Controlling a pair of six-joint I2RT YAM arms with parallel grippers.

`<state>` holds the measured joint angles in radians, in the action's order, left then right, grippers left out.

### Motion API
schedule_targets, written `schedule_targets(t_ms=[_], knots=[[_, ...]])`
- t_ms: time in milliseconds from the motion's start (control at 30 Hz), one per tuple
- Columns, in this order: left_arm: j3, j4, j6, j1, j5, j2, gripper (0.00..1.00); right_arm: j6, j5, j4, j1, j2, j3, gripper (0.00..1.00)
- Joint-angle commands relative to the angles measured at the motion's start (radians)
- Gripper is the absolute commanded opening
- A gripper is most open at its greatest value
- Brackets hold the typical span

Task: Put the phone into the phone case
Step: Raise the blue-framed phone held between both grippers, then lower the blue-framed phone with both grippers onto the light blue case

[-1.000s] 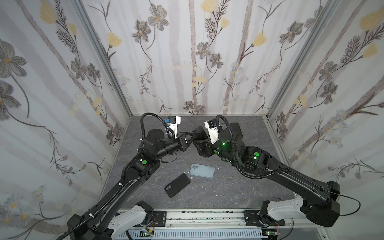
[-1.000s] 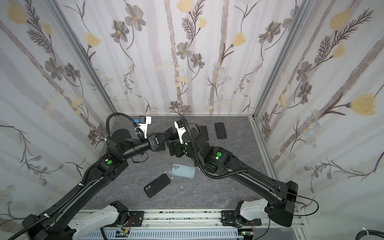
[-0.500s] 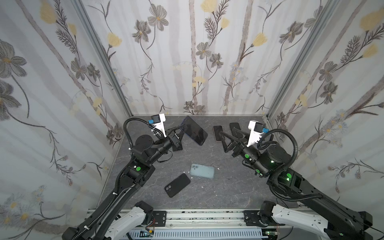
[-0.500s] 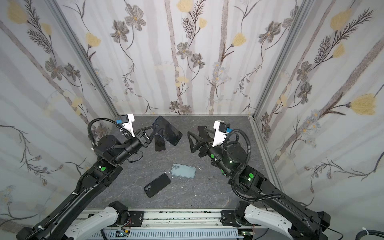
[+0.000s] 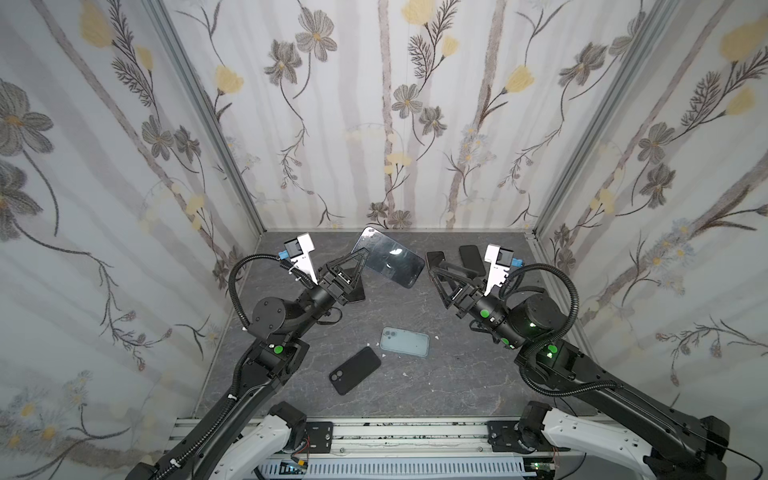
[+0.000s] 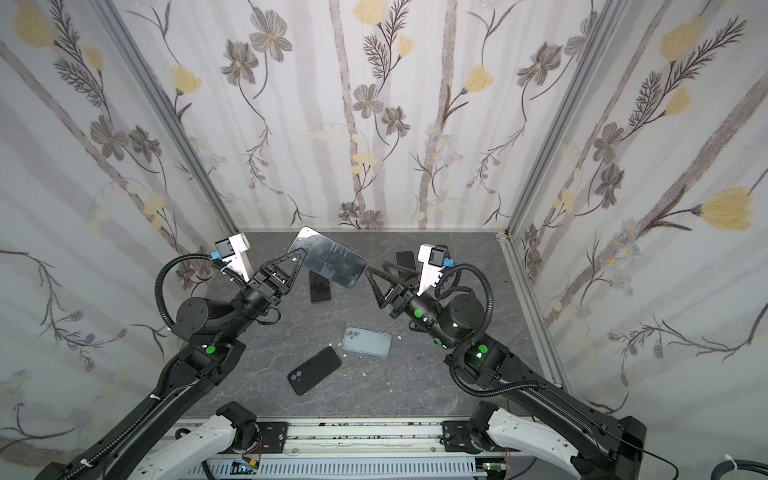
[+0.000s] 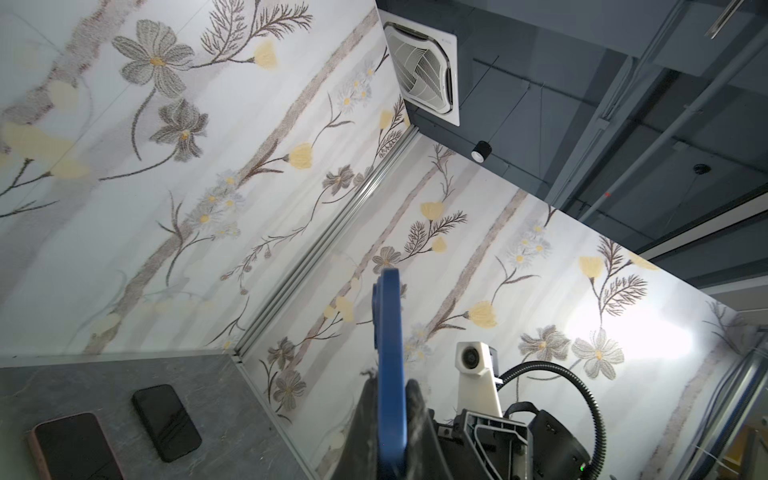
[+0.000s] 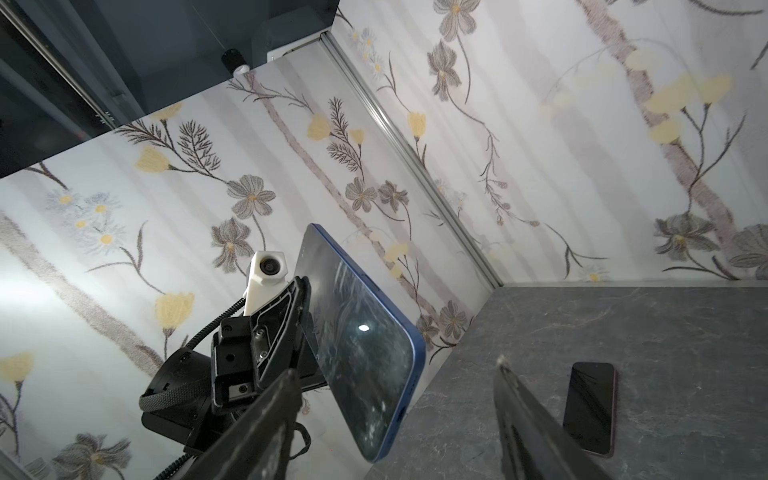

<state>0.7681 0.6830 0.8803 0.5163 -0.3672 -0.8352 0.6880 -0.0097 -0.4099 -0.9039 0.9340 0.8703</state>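
Blue phone [image 5: 388, 257] is hanging in the air over the back of the bench [image 5: 457, 374], glass tilting up toward the cams in both top views. It's being held by one edge in the L gripper [image 5: 360, 254], which is clamping shut on it. The phone's other edges are touching nothing. Its high corner is sitting near the back wall and its low corner is pointing at the R gripper [image 5: 436, 267], close but apart.

Pale blue-grey phone case [image 5: 404, 341] is lying flat mid-bench, well in front of the phone. Bare bench is lying round it, except for a black phone-shaped slab [image 5: 354, 376] just beside its near-left corner.

L arm is reaching up and inward from front-left w/ wrist cocked up. R arm is mirroring it from front-right, its gripper jaws standing apart, gripping nothing.

A black phone [image 5: 471, 257] and a pink-rimmed phone [image 5: 434, 258] are lying at the back by the R gripper. A top view is showing a third dark phone [image 6: 320, 286] on the bench beneath the held one. R wrist view is showing the blue rim and smudged glass. L wrist view is showing the phone edge-on btwn the pads [image 7: 419, 424].
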Motion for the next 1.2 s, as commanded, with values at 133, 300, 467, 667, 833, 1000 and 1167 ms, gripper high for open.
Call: schedule_targets(t_ms=[133,300,467,667,833,1000,1167], knots=[[-0.032,0.183,0.060,-0.001,0.001,0.012,0.00,0.085,-0.183,-0.239,-0.002,0.122,0.035,0.78],[-0.042,0.215,0.070,-0.001,0.014,0.016,0.00,0.116,-0.228,-0.301,-0.009,0.183,0.057,0.65],[-0.060,0.242,0.086,-0.001,0.037,0.019,0.00,0.123,-0.237,-0.331,-0.014,0.206,0.066,0.53],[-0.067,0.252,0.097,-0.002,0.056,0.022,0.00,0.137,-0.242,-0.371,-0.020,0.208,0.062,0.37],[-0.075,0.253,0.102,-0.001,0.065,0.024,0.00,0.141,-0.246,-0.375,-0.023,0.211,0.065,0.24],[-0.084,0.251,0.112,-0.001,0.068,0.025,0.00,0.143,-0.244,-0.386,-0.024,0.215,0.065,0.18],[-0.089,0.217,0.100,-0.001,0.075,0.025,0.00,0.145,-0.234,-0.370,-0.025,0.217,0.079,0.00]])
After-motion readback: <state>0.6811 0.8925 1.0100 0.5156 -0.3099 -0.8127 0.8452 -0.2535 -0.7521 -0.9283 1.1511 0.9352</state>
